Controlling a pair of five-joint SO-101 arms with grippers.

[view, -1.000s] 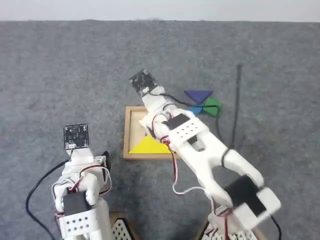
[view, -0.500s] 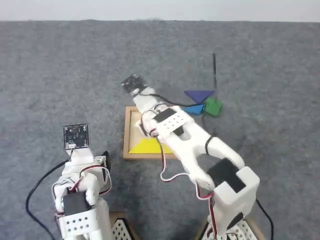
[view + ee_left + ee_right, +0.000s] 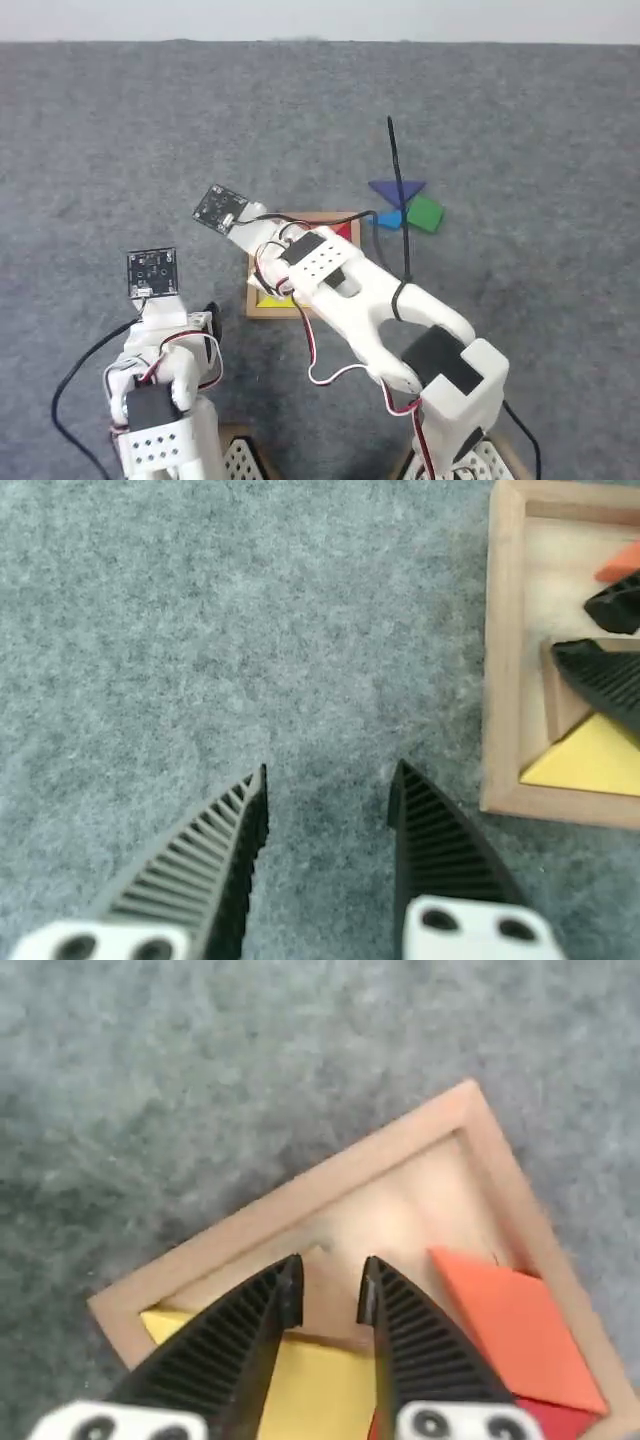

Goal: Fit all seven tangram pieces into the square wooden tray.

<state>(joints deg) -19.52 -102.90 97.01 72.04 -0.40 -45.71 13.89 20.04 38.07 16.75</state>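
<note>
Looking down: right arm (image 3: 340,275) over square wooden tray (image 3: 312,215) at frame centre; 3 pieces, purple triangle (image 3: 397,188), blue piece (image 3: 390,218), green square (image 3: 425,213), on grey carpet (image 3: 500,100) right of it.
Left wrist: left gripper (image 3: 330,770) fingers apart above carpet beside tray.
Right wrist: right gripper (image 3: 332,1262) fingers slightly apart, empty, over tray floor; yellow triangle (image 3: 310,1380), orange parallelogram (image 3: 505,1310) inside.

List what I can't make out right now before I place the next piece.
- High view: the right arm covers most of the wooden tray; slivers of the yellow piece and red piece peek out, so the seated count is unclear.
- High view: the black cable crosses the blue piece, obscuring its outline.
- Right wrist view: the frame edge cuts off the red piece; the right hand covers part of the yellow piece.
</note>
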